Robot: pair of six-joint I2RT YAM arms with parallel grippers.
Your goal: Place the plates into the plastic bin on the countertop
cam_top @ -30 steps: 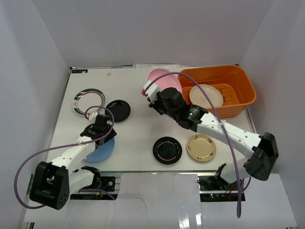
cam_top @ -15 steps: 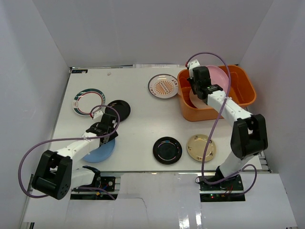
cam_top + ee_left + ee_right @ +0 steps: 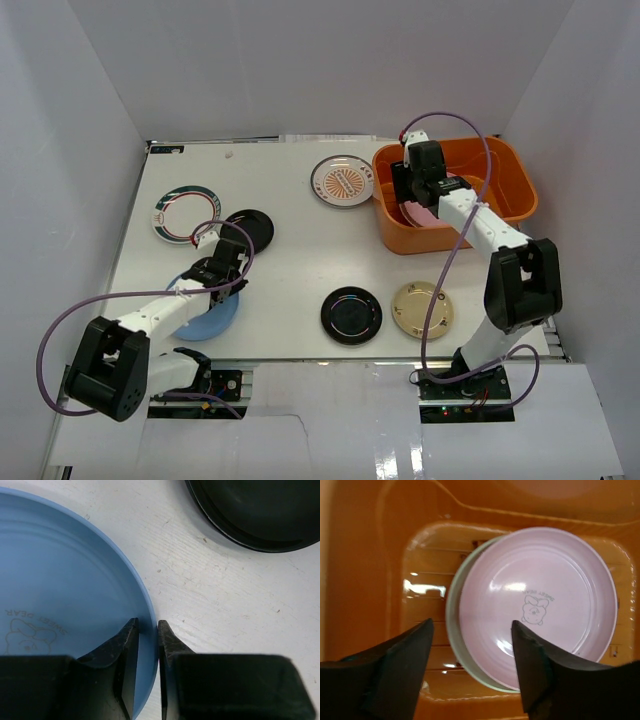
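The orange plastic bin (image 3: 500,170) stands at the back right of the white countertop (image 3: 290,260). Inside it a pink plate (image 3: 540,605) lies on a cream plate (image 3: 452,615). My right gripper (image 3: 472,625) hangs open just above them, holding nothing. My left gripper (image 3: 147,625) is shut on the rim of the light blue plate (image 3: 60,580), one finger inside the rim and one outside. In the top view this gripper (image 3: 215,277) sits at the plate's far edge. A black plate (image 3: 250,510) lies just beyond it.
On the table lie a white plate with a green-red rim (image 3: 185,213), a black plate (image 3: 250,230), a white plate with an orange pattern (image 3: 342,180), another black plate (image 3: 351,315) and a gold-tan plate (image 3: 422,309). White walls enclose the table.
My right gripper carried the pink plate from the table's middle into the bin and opened, leaving it on the cream plate. My left gripper's jaws closed in on the blue plate's rim.
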